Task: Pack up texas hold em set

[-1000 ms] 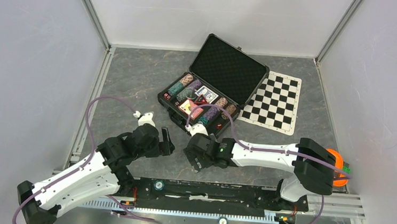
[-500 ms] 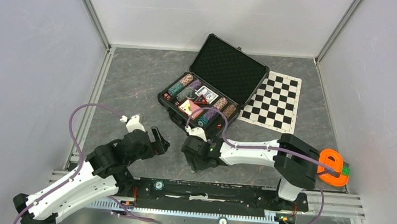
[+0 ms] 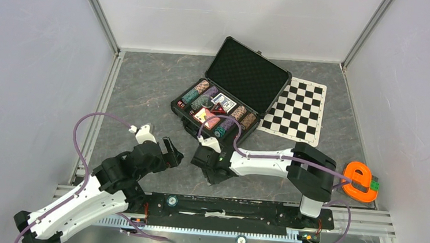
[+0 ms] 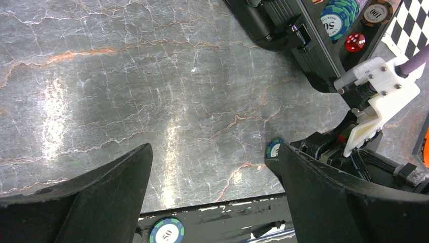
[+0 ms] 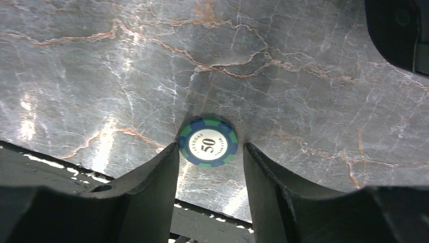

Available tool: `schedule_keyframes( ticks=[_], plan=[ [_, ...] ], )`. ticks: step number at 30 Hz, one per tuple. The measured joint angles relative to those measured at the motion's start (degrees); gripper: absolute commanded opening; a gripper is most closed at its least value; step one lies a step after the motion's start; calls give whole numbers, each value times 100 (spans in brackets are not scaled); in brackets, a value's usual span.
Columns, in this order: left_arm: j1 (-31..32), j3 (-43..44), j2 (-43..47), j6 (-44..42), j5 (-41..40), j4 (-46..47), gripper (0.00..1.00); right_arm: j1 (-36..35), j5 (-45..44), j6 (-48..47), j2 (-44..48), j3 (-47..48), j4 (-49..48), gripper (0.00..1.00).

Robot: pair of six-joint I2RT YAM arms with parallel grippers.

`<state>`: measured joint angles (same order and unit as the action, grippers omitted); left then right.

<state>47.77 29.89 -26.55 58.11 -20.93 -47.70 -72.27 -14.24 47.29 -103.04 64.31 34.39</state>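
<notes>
The black hinged case (image 3: 187,119) lies open at the table's middle, its foam lid (image 3: 245,71) raised. Inside are rows of striped chips (image 3: 203,94), a blue deck (image 3: 224,102) and a red deck (image 3: 206,117); a red die (image 4: 355,42) shows there too. A blue-and-green "50" chip (image 5: 208,142) lies flat on the table near the front edge. My right gripper (image 5: 210,148) is lowered over it, open, one fingertip on each side. The left tip is at the chip's edge and the right tip a sliver away. My left gripper (image 4: 213,152) hangs wide open beside it, holding nothing.
A second "50" chip (image 4: 166,232) rests on the black rail (image 3: 235,207) at the table's front edge. The chequered mat (image 3: 294,110) lies right of the case. An orange e-shaped piece (image 3: 360,182) sits at the far right. Grey walls close in three sides.
My right gripper has shifted left toward the front edge and its jaws have narrowed round the chip. The left arm drew back to the left, then held still.
</notes>
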Motion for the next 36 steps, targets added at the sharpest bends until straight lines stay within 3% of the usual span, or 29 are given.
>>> schedule_keyframes(
  ticks=[8,13,24,34,36],
  plan=[
    [0,-20,9,-2,-2,7,100,2,-197,-17,-190,297,511,42],
    [0,-28,9,-7,13,46,100,70,-278,-120,-68,155,533,42],
    [0,-92,-367,-177,199,544,100,920,-334,-529,1405,-1346,468,43],
    [0,-81,-1008,-470,308,1110,100,1506,-227,-1054,2321,-1827,101,46],
    [0,-79,-1097,-509,313,1213,100,1545,-208,-1117,2393,-1878,59,50]
  ],
)
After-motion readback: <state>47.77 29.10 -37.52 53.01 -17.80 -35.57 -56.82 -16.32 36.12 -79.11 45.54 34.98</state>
